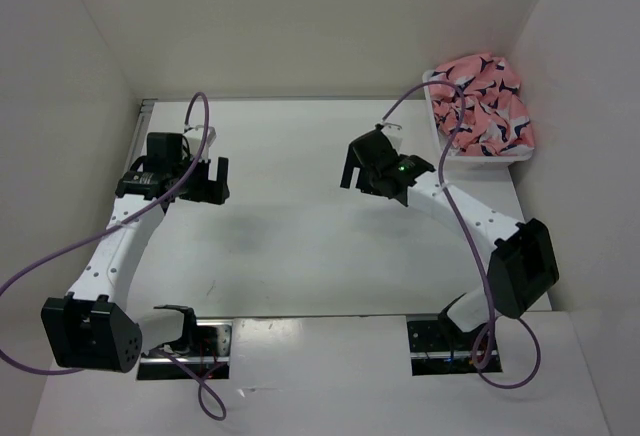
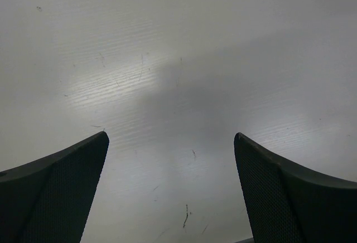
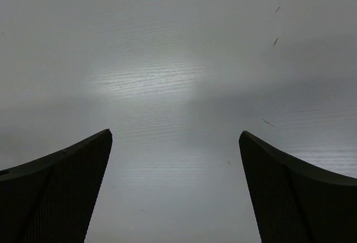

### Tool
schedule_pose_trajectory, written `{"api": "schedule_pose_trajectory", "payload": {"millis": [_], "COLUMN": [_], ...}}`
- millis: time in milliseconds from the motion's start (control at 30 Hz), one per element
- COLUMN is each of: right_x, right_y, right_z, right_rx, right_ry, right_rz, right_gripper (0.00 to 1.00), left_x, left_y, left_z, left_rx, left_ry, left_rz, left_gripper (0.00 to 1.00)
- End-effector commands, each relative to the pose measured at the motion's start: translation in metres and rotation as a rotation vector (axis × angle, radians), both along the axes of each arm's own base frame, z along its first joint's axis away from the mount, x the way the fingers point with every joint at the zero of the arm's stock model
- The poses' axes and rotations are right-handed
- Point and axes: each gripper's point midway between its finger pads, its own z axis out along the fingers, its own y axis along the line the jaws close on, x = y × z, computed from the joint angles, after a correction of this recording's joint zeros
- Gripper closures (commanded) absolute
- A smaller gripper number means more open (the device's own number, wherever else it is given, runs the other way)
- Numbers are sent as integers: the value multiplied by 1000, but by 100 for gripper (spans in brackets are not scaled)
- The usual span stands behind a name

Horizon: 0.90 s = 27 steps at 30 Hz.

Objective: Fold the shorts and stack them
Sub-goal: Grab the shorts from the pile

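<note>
The right gripper is being held wide apart above the white desk, with nothing being carried between its dark, finely meshed fingers. Only faintly grained, lightly scuffed laminate is being shown beneath it in the wrist view. The left gripper is likewise being held wide and empty towards the left edge, over a surface marked by small scratches.

The shorts are being kept in a crumpled heap inside a white basket at the far right corner of the desk, well apart from both grippers. From the right gripper they are being found off to the right and slightly farther back. The right arm is judged much the nearer, the left being separated from them by most of the desk's width. The heap is being stretched roughly from the far edge towards the near edge, along the right edge, following the basket. The garment's own long axis cannot be told while it is bunched.

The fabric is being seen as soft and limp, salmon-pink with navy-and-white shapes, mounded above the rim and apparently spilling over its outer side. A pinch on a raised fold is judged likely to be needed first, the cloth being expected to drag and unfurl as it is lifted out.
</note>
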Motion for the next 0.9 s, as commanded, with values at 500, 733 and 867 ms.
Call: {"api": "schedule_pose_trajectory", "payload": {"millis": [500,733,867], "right_x": [82,153,187], "right_y": [-80,-215,-266], "right_z": [97,118,81], "right_rx": [61,109,88], "right_ry": [-244,-290,-228], "right_rz": [-249,-487,-583], "right_gripper": [0,0,0], "left_x": [3,10,14], "left_y": [-11,-4,0], "left_z": [26,49,55], "left_rx": [-39,-12,1], "left_ry": [-80,-141,-166], "left_rz": [-44,-15,1], "left_gripper": [0,0,0]}}
